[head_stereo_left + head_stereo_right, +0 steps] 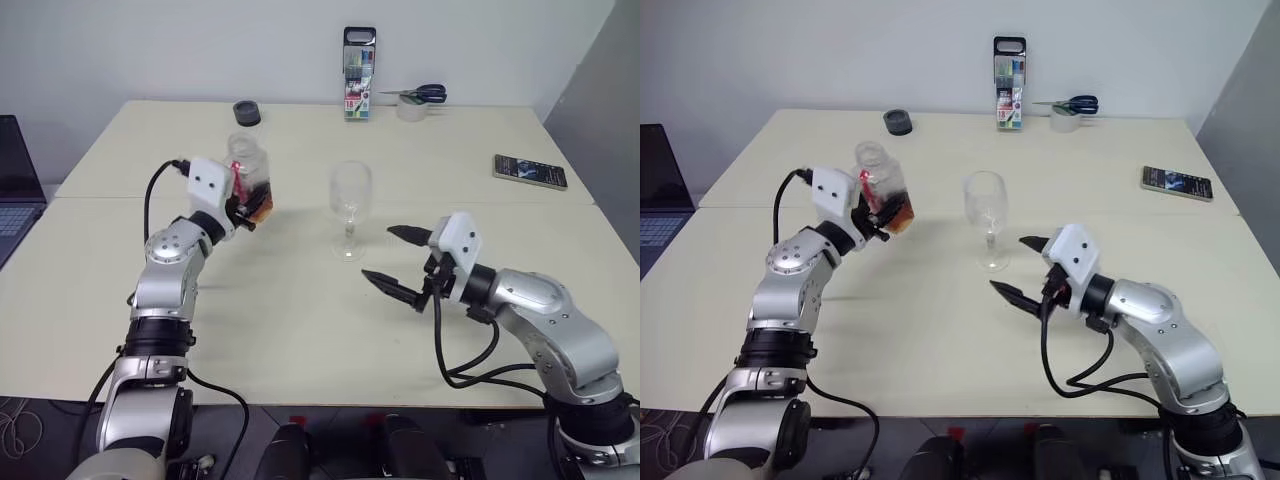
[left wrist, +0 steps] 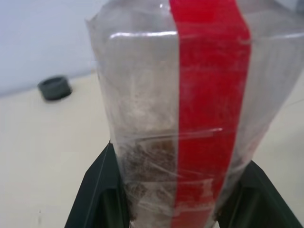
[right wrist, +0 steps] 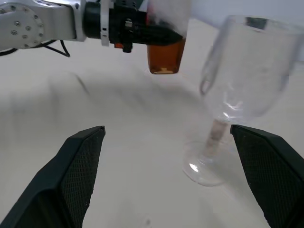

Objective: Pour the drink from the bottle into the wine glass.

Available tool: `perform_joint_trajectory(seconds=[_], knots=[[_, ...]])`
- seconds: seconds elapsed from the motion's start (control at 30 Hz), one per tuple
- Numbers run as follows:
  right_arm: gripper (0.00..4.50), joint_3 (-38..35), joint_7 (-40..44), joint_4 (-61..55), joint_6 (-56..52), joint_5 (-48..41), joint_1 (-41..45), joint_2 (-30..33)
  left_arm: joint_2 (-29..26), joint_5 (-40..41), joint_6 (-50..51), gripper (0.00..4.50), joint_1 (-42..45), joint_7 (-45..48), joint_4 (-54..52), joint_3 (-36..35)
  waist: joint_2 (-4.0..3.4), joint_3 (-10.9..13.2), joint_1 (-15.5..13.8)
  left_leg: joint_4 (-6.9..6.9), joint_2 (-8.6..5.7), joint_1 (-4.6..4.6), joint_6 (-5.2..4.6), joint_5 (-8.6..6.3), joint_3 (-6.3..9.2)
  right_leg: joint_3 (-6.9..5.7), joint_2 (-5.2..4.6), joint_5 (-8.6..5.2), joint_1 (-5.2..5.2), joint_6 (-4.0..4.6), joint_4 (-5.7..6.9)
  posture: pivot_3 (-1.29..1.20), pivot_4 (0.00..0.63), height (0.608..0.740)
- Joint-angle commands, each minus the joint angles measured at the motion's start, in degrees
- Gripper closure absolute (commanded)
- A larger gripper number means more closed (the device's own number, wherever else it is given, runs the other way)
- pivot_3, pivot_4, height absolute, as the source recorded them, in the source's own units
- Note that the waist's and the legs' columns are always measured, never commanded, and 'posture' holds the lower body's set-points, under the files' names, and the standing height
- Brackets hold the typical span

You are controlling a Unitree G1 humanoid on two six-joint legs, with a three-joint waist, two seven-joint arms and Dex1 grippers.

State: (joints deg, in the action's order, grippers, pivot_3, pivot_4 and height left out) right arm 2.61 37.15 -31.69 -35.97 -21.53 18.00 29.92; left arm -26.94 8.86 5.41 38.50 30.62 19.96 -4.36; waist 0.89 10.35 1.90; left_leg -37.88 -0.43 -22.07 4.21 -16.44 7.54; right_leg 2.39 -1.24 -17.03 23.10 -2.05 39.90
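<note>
Left gripper [image 1: 248, 208] has its fingers pinching the bottle [image 1: 249, 178] low on the body, lifted off the desk [image 1: 300, 330] and held roughly upright with a slight tilt; grip low probably so the neck stays free to tip over the rim. The drink [image 1: 258, 203] sits in the bottom part of the bottle, amber-red through the wall. No cap on the neck as far as I can tell; a dark cap-like disc [image 1: 246, 112] lies at about 12 o'clock from the bottle, far side of the desk. The wine glass [image 1: 350, 210] stands upright at 3 o'clock from the bottle, near but apart, and looks empty, so pouring not started. Right gripper [image 1: 397, 262], fingers spread wide, hovers at about 5 o'clock from the glass, foot between the fingers in the right wrist view, not touching, likely ready to steady the stem.
</note>
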Motion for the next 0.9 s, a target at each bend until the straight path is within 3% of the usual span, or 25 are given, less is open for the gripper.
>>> perform_joint_trajectory(seconds=[0.03,0.4,0.9], knots=[[0.00,-3.4,-2.5,-1.4,3.7,1.5,-0.7,0.3,-1.2,-2.4,-4.4,2.76,3.2,1.4,0.4,1.4,0.00,0.0,0.1,0.01,0.01,0.00,-0.01,0.00,-0.01,0.01,0.01,0.00,0.02,0.00,0.00,0.00,0.150,0.740],[0.00,-7.2,-1.6,-0.3,3.6,-3.0,-0.1,1.2,-1.4,-7.1,-12.0,2.76,9.5,5.6,4.8,5.6,0.03,0.0,0.0,-0.02,-0.01,-0.06,-0.12,-0.07,0.00,0.00,0.03,0.00,0.03,0.00,0.01,0.00,0.150,0.740],[0.00,-6.0,-5.5,0.1,3.6,-2.4,0.1,-0.3,-2.2,-11.5,-21.2,2.76,16.9,7.0,14.1,7.7,0.04,0.0,0.0,-0.03,-0.01,-0.08,-0.13,-0.07,0.01,-0.02,0.04,0.00,0.04,0.00,0.02,0.00,0.150,0.740]])
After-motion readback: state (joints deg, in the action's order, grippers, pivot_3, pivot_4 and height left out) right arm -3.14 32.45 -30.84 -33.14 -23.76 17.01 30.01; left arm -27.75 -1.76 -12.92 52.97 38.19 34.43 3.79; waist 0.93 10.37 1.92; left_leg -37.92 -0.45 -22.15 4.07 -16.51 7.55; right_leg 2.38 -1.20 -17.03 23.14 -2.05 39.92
